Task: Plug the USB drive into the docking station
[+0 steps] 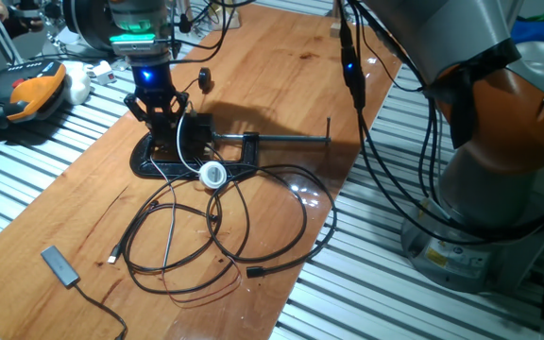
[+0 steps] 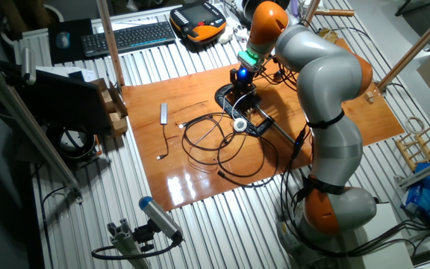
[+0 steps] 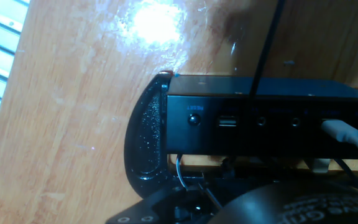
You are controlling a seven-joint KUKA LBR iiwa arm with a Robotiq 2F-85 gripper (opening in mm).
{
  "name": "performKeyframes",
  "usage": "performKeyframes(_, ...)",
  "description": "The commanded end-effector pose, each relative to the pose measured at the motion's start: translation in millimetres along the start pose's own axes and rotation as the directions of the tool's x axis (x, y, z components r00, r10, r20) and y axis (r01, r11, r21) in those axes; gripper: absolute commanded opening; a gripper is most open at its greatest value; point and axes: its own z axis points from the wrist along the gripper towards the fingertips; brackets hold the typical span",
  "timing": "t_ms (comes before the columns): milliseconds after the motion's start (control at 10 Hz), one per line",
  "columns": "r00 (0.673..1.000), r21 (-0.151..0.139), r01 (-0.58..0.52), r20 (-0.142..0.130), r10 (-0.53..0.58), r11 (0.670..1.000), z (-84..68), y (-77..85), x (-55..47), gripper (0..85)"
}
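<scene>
Hand view alone shows the docking station's (image 3: 266, 115) port row, just beyond the fingers. Gripper (image 1: 165, 121) points down onto it, wrist vertical; cannot tell its closure. USB drive not visible.

Wooden table (image 1: 281, 85): docking station (image 1: 192, 142), cables (image 1: 215, 231), dongle (image 1: 59, 265)

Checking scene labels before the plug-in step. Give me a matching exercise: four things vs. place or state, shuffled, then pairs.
Things:
1. docking station
2. flat dongle
3. G-clamp screw
4. gripper

Places or states:
A. lies alone near the board's end, on a thin cable
B. sticks out sideways toward the board's edge
C. hangs low right over the black box
D. clamped to the board, white cable plugged in

Pairs: 1-D, 2-A, 3-B, 4-C
</scene>
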Motion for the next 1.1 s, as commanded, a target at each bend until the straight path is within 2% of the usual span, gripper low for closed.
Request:
performKeyframes(0,1.0,0.0,0.0,0.0,0.0,1.0,0.7,-0.4,0.2,34.0)
performKeyframes(1000,1.0,-0.008,0.005,0.002,-0.005,1.0,7.4,-2.5,-2.5,34.0)
